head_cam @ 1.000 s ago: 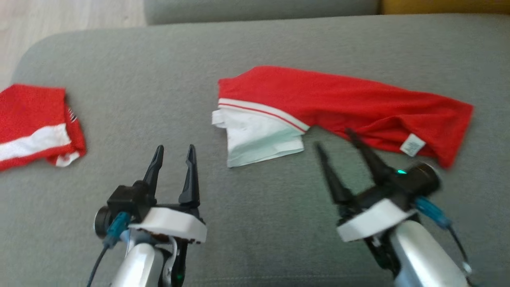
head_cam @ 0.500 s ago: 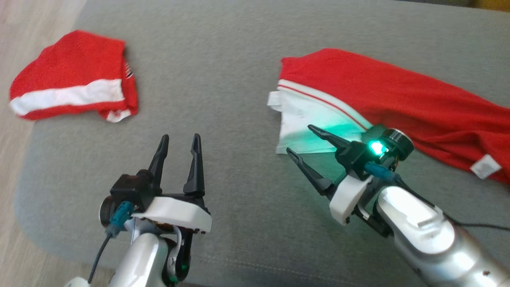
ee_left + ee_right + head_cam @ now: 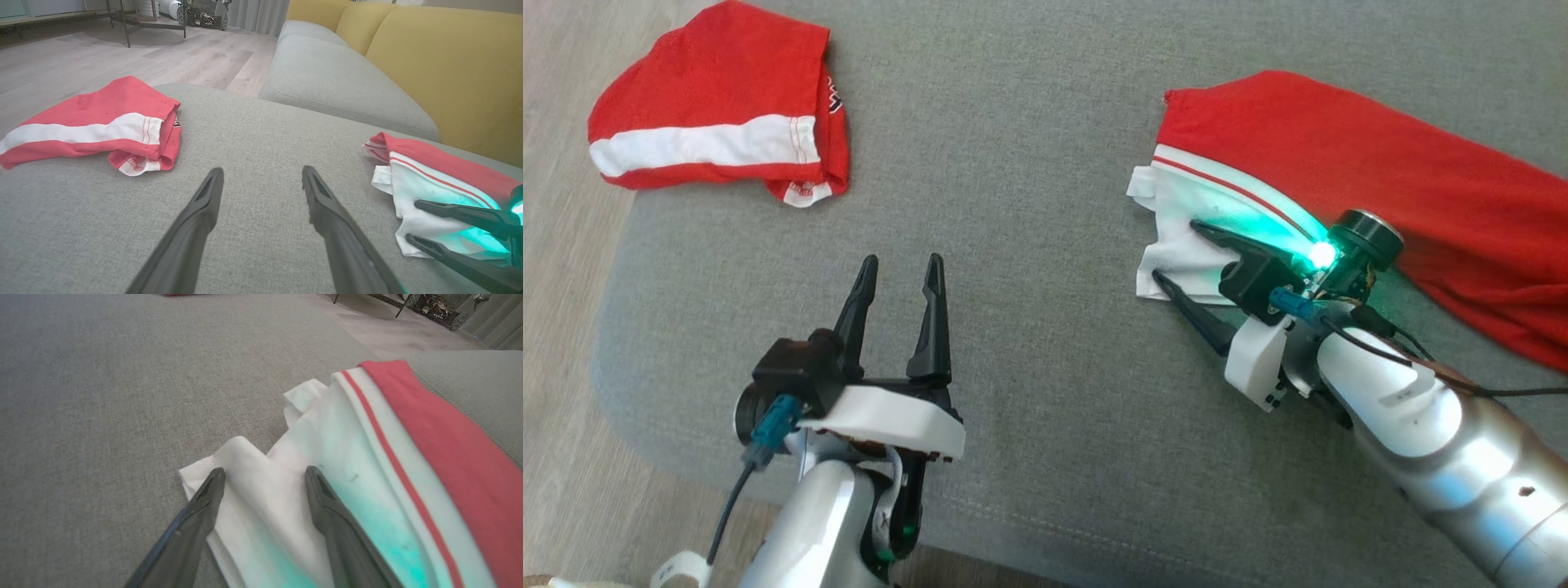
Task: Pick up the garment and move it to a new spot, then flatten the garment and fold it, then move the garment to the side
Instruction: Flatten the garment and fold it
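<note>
1. We see the long red garment with a white end panel point(image 3: 1339, 163) lying crumpled on the right part of the flat grey fabric sofa cushion point(image 3: 1029, 122), its white end turned towards the cushion's middle
2. Our right gripper point(image 3: 1176, 250) sits at that white end with its two dark fingers spread wide and nothing clamped between them
3. In the right wrist view one finger lies along the near corner's edge and the other over the white cloth; we cannot tell whether the tips press on the fabric
4. A green light point(image 3: 1321, 255) at the right wrist tints the white cloth
5. Our left gripper point(image 3: 903, 261) hovers over bare cushion, fingers apart and empty, well apart from both garments
6. A folded red garment with a broad white band point(image 3: 711, 122) lies at the cushion's far left corner, partly over the edge above the pale wooden floor point(image 3: 564, 245)
</note>
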